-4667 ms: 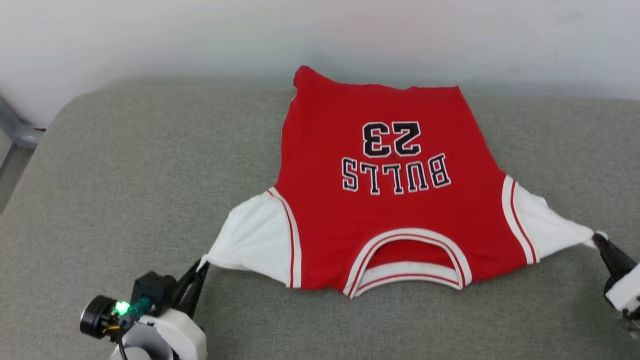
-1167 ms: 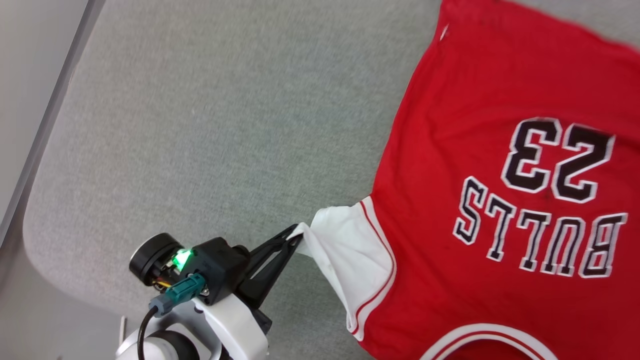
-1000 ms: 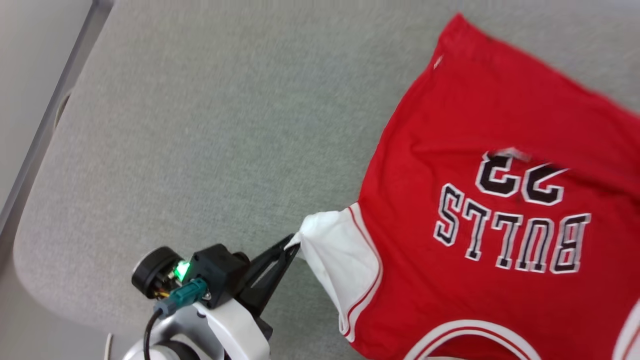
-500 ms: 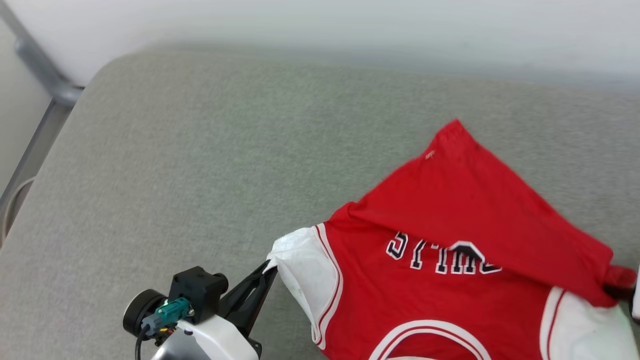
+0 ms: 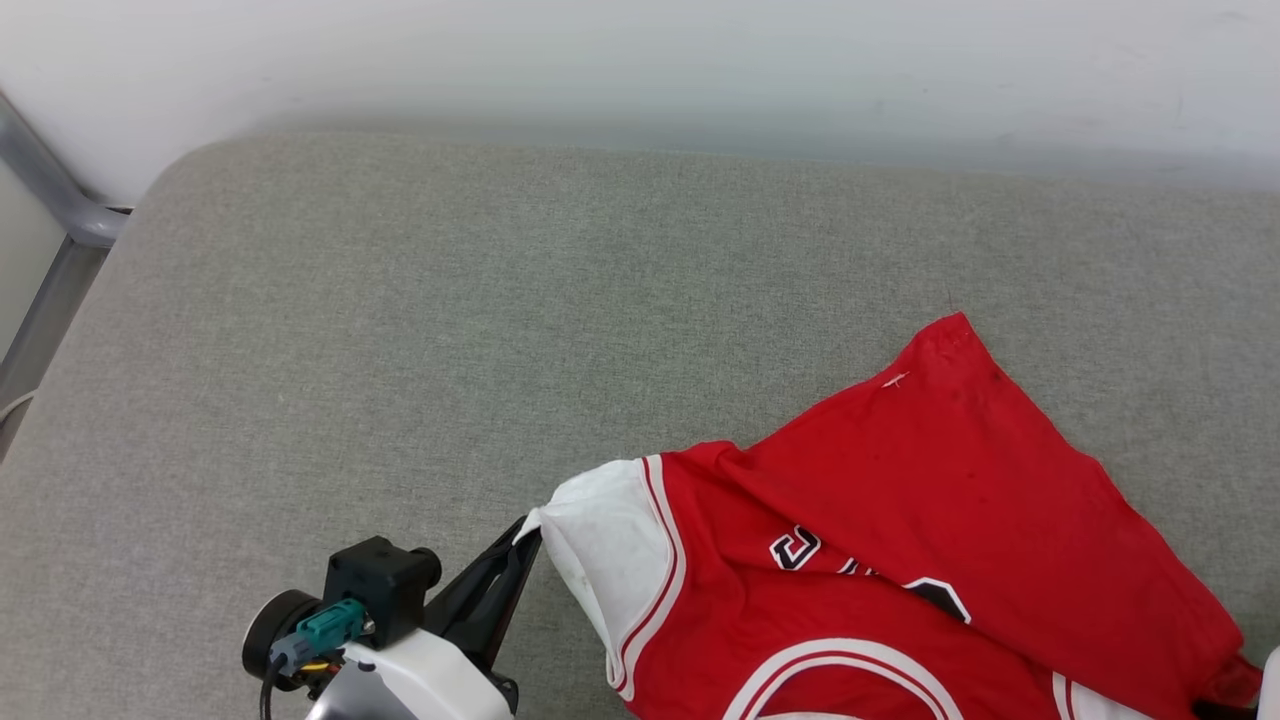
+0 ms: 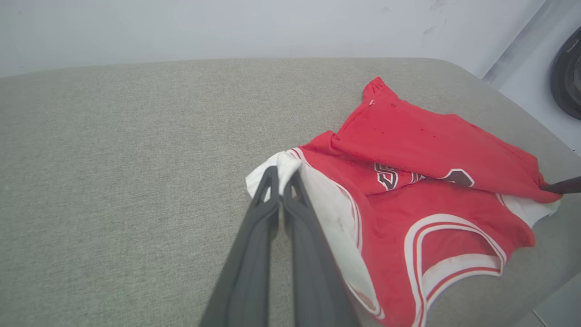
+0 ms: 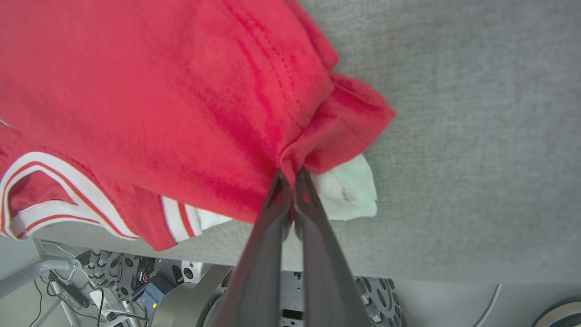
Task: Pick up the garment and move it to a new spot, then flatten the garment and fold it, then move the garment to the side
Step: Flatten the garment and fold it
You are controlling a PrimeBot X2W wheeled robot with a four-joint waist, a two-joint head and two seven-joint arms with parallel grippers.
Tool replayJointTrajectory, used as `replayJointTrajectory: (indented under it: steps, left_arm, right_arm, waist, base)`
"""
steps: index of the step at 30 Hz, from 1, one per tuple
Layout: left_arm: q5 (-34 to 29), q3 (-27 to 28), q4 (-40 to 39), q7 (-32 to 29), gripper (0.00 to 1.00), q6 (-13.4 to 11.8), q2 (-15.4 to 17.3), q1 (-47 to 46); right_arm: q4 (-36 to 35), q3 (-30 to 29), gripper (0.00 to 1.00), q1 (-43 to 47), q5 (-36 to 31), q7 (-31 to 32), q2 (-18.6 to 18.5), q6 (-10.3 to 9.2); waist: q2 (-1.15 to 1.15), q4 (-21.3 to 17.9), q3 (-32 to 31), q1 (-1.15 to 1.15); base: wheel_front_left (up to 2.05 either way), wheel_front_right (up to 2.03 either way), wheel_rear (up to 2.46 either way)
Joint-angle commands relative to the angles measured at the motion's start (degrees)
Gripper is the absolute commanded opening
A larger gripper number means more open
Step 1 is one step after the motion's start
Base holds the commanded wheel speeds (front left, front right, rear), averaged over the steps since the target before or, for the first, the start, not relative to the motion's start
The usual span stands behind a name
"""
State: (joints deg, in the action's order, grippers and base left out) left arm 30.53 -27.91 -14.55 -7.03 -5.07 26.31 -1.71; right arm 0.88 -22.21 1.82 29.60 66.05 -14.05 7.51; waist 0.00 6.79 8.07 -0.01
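The garment (image 5: 950, 480) lies on the grey padded surface (image 5: 420, 330), collar toward me. Its red lower part is folded diagonally over the chest, so only bits of the black-and-white lettering (image 5: 795, 548) peek out. My left gripper (image 5: 528, 525) is shut on the tip of the white sleeve (image 5: 600, 540); the left wrist view shows its fingertips (image 6: 281, 175) pinching that cloth. My right gripper (image 7: 290, 175) is shut on a bunched red hem corner (image 7: 345, 122), held just over the other white sleeve (image 7: 349, 190) at the near right. Its dark finger (image 6: 563, 186) shows beside the fold.
A white wall (image 5: 640, 70) runs behind the padded surface. A grey metal rail (image 5: 60, 200) stands off its left corner. Bare padding stretches to the left and back. Below the near edge, the right wrist view shows the robot's base and cables (image 7: 136, 281).
The head camera has turned and tipped. My right gripper has drawn the red hem corner toward me over the print, down to the right sleeve. My left gripper still holds its sleeve.
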Motion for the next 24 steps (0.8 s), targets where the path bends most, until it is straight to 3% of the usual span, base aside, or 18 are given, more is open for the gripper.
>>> replayJointTrajectory:
  steps: [1,2,12,19,24]
  left_arm:
    - [0.04,-0.10,0.17,0.36,0.00,0.14,-0.14,-0.74]
    - [-0.03,-0.09,0.22,0.37,0.00,0.18,-0.08,-0.90]
    - [-0.78,-0.55,-0.99,0.63,0.00,-0.21,0.02,-1.22]
    - [-1.22,-1.32,-2.83,0.59,0.00,0.36,-0.24,-2.48]
    - [-1.73,-2.16,-3.62,0.40,0.00,1.11,-0.65,-4.32]
  right_arm:
    - [0.03,0.34,0.38,0.56,-0.57,-0.79,-0.29,-0.04]
    - [0.07,0.56,1.00,0.43,-0.56,-0.92,-0.60,-0.04]
    - [-7.68,3.61,1.00,-4.78,4.03,5.96,-6.77,-0.04]
    - [-12.99,6.39,1.00,-13.55,4.95,10.96,-5.66,-0.04]
    - [-11.75,10.28,1.00,-22.81,1.61,13.11,-4.40,-0.04]
  waist:
    - [0.00,0.19,0.03,0.01]
    - [0.00,0.28,0.00,0.01]
    - [0.00,1.84,0.28,0.01]
    - [0.00,4.21,3.49,0.01]
    - [0.00,7.08,7.38,0.01]
  base:
    - [0.00,0.00,0.00]
    - [0.00,0.00,0.00]
    - [0.00,0.00,0.00]
    - [0.00,0.00,0.00]
    - [0.00,0.00,0.00]
